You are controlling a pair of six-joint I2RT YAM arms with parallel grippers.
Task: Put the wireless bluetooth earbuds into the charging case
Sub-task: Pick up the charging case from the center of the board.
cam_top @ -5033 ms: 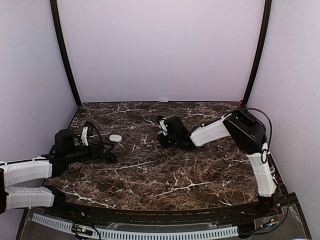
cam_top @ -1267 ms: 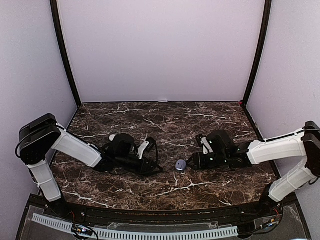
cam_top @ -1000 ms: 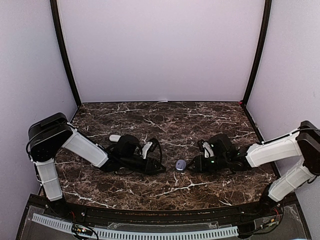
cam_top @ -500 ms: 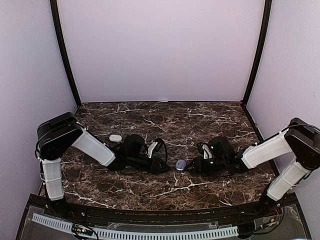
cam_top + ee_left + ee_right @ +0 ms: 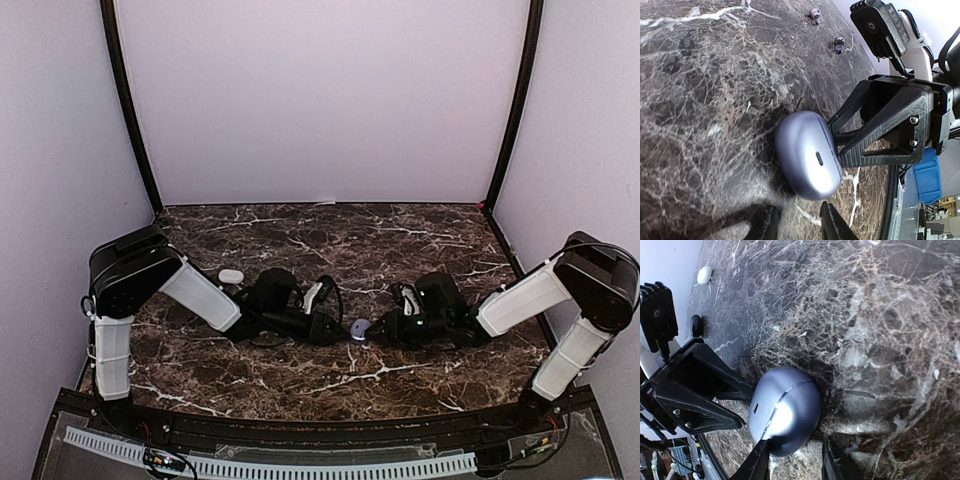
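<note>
Flanking the charging case (image 5: 809, 155), left tool (image 5: 796, 222) faces right tool (image 5: 792, 462).

Left arm (image 5: 200, 295): smooth white link shells, bulky black joint housings. Right arm (image 5: 520, 300): same build. Left gripper (image 5: 800, 225) and right gripper (image 5: 796, 462) are both matte black printed plastic. Triangular open-truss fingers (image 5: 880, 127), with small silver screws (image 5: 913, 120) at the finger base. Thick black cable (image 5: 946, 52) curves behind the right gripper's wrist, beside a white shell.
</note>
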